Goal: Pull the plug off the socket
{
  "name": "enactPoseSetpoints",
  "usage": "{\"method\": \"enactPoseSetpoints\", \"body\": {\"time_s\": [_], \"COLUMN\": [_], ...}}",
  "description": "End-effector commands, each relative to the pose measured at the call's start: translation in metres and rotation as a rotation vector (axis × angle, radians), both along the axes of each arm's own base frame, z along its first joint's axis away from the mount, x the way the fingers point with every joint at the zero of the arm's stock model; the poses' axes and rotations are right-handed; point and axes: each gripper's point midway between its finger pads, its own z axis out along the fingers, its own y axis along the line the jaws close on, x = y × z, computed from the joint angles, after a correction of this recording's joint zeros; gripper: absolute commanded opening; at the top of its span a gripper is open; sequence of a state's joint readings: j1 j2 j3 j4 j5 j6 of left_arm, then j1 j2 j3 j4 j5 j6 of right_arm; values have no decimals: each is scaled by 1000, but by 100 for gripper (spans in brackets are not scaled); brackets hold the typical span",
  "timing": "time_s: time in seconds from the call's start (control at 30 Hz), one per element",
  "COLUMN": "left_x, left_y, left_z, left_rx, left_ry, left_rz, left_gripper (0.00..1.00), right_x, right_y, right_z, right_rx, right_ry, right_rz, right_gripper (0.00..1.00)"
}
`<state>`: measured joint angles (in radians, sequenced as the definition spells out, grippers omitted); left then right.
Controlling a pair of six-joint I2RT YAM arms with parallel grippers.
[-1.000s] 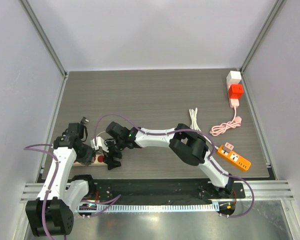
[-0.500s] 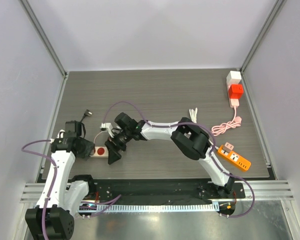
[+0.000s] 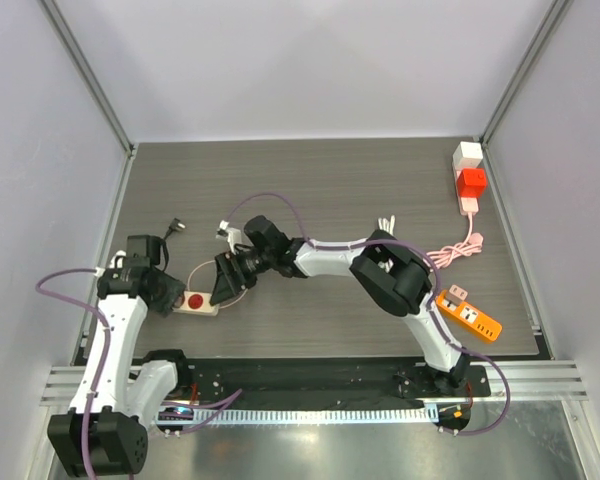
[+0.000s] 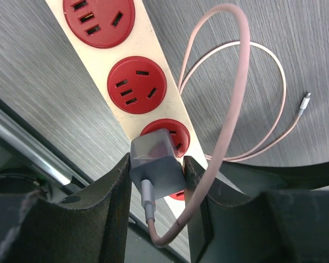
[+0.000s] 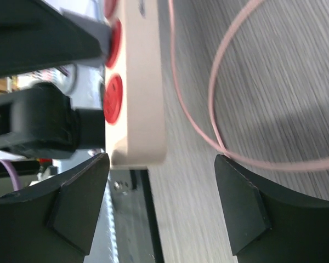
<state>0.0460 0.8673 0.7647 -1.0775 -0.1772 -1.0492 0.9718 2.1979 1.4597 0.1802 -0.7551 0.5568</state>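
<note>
Left gripper (image 4: 157, 167) is pinching the grey plug (image 4: 153, 159) on the power strip (image 4: 149, 44); right gripper (image 5: 160, 164) is hovering spread by its end.

1. The left arm (image 3: 115, 345) and the right arm (image 3: 325, 262) share one build: smooth white link shells set between bulky black joint housings.
2. A purple cable (image 3: 55, 276) hangs in a loose loop off the left arm, and a second purple cable (image 3: 275, 196) arcs above the right arm.
3. Each arm has a black block at its foot: the left base (image 3: 92, 440) and the right base (image 3: 450, 385).
4. The left gripper (image 4: 156, 181) has matte black fingers (image 4: 107, 219) with flat inner faces.
5. The right gripper (image 5: 162, 203) has matching black fingers (image 5: 77, 205), wedge-shaped with chamfered edges.
</note>
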Motion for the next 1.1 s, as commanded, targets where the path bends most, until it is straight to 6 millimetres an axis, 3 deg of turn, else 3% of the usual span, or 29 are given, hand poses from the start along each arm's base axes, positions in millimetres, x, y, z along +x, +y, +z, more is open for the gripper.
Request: {"method": "enactPoseSetpoints", "body": {"time_s": [0.0, 0.17, 0.23, 0.27, 0.77, 0.83, 0.87, 0.9, 0.93, 1.0, 1.07], "left_x": [6, 6, 7, 7, 8, 9, 9, 10, 11, 10, 8], "left_y": [8, 10, 8, 7, -3, -4, -4, -4, -5, -5, -5], "left_z": [22, 23, 22, 22, 9, 9, 11, 12, 14, 16, 17], "left_rx": [58, 70, 63, 59, 9, 2, 3, 0, -1, 1, 2], "left_ry": [-40, -43, -40, -39, -60, -60, -65, -70, -76, -70, -65], "left_rz": [-34, -34, -46, -50, -73, -76, -75, -76, -77, -86, -85], "left_gripper": [0, 0, 0, 0, 0, 0, 0, 0, 0, 0, 0], "right_x": [5, -4, -10, -11, -44, -44, -43, -43, -41, -42, -44], "right_y": [27, 45, 53, 54, 71, 72, 72, 72, 73, 71, 68], "right_z": [30, 41, 41, 39, 28, 23, 18, 13, 8, -2, -10], "right_rx": [131, 209, 215, 210, 236, 223, 214, 195, 184, 163, 143], "right_ry": [21, 85, 103, 112, 203, 211, 215, 224, 227, 242, 256], "right_rz": [18, 65, 85, 91, 178, 168, 162, 158, 151, 147, 139], "right_gripper": [81, 74, 62, 61, 70, 59, 47, 22, 14, 1, 1]}}
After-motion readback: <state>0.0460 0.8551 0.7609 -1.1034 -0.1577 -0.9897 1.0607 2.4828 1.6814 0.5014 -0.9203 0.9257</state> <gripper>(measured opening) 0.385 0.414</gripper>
